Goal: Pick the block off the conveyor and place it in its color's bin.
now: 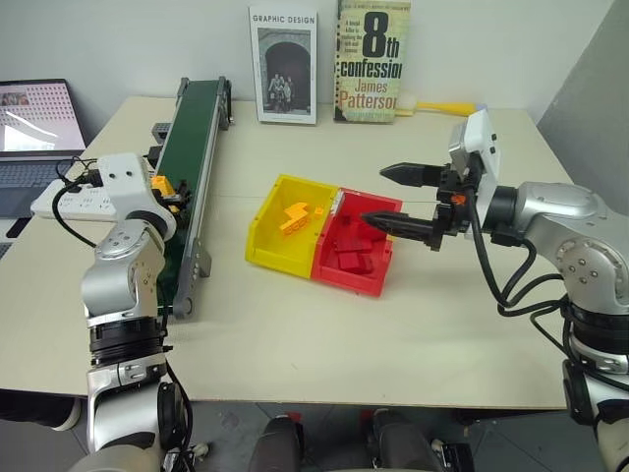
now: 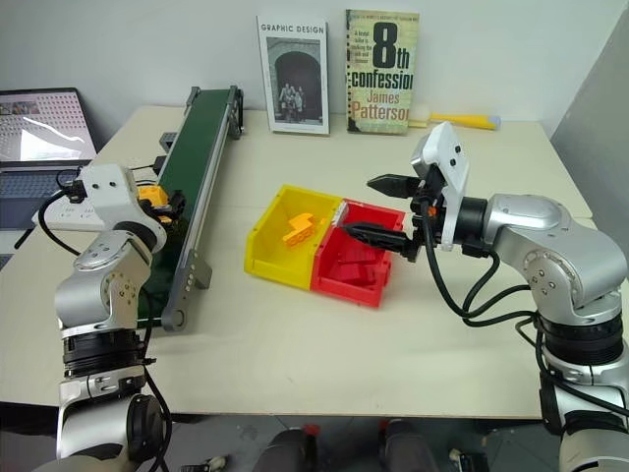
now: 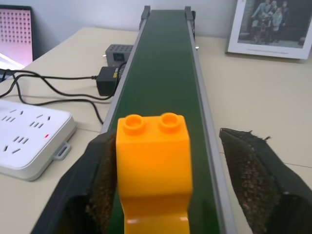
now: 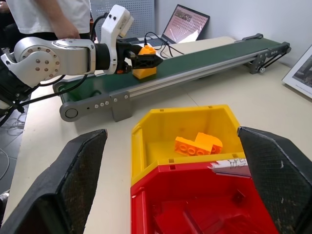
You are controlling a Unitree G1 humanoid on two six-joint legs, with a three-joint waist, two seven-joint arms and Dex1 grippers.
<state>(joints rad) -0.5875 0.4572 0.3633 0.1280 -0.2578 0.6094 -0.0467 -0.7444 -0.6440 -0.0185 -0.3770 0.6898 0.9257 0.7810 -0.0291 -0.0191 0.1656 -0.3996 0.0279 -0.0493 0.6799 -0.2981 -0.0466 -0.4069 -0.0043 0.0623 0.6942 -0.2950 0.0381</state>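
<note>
1. The left gripper (image 3: 168, 195) reaches level along the conveyor (image 1: 192, 157), its fingers around the block (image 3: 153, 165) on the belt; one finger touches it, the other stands apart.
2. The right gripper (image 1: 398, 197) hangs spread wide, beyond the bin (image 1: 285, 224), over the red tray (image 1: 356, 251).

Beige table (image 1: 324, 354) (books propped) against pale wall (image 1: 147, 39).

Beige table (image 1: 295, 334) — conveyor (image 1: 192, 147), bin (image 1: 270, 241), laptop (image 1: 34, 133), power strip (image 1: 74, 197).
</note>
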